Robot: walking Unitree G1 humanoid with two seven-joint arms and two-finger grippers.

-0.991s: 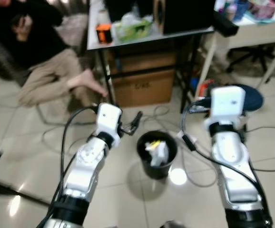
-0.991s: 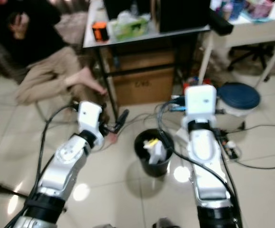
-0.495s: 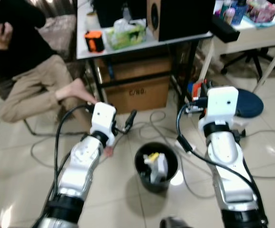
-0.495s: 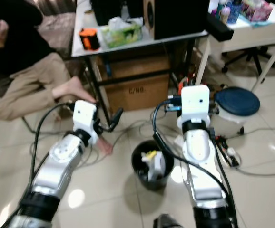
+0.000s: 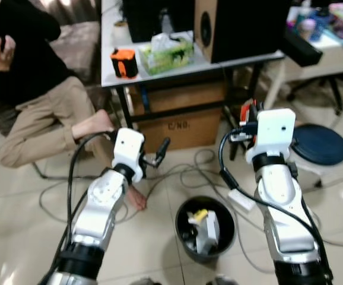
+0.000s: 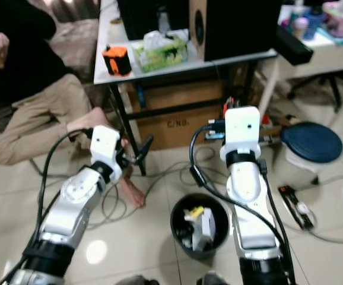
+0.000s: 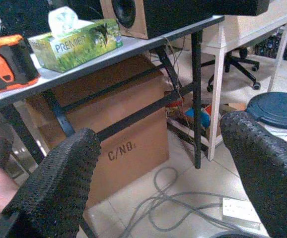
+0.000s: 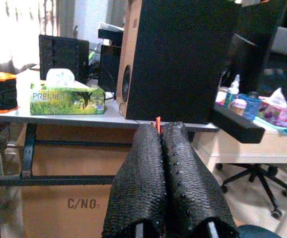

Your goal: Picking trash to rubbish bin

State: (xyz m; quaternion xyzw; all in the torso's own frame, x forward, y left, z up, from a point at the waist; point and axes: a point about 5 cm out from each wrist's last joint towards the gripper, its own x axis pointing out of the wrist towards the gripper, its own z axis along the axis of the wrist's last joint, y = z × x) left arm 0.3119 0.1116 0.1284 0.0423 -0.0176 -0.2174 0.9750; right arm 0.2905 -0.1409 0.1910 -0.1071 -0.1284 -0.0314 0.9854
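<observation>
The left gripper (image 7: 158, 163) is held wide open and empty, the right gripper (image 8: 163, 183) pressed shut on a thin red thing. The bin (image 5: 206, 228) is set on the floor between and below both arms, with trash (image 5: 202, 224) seen inside it.

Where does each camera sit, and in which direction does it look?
Head stereo pair: looks forward and down at the rubbish bin on the floor, between both silver arms.
Left wrist view: looks along the open left claw toward the cardboard box under the table.
Right wrist view: looks along the shut right claw toward the speaker.
Both wrist views share the tissue box.
</observation>
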